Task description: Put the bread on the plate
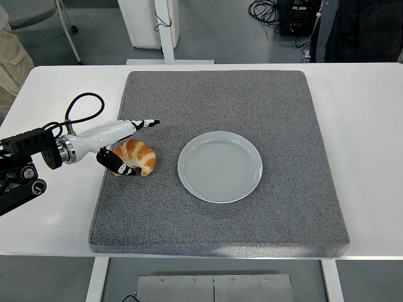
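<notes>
A golden-brown croissant, the bread (140, 157), lies on the grey mat (220, 94) just left of a pale round plate (220, 166), which holds nothing. My left hand (131, 146) reaches in from the left edge and straddles the bread. Its upper fingers (143, 123) stretch out over the far side of the bread, apart from it. The thumb below presses against the bread's left, near side. The fingers are spread and do not close on it. My right hand is out of view.
The mat covers most of the white table (371, 126). A black cable (82, 104) loops off the left forearm. A person's leg (12, 60) shows at the top left, and dark equipment (302, 19) stands on the floor behind the table.
</notes>
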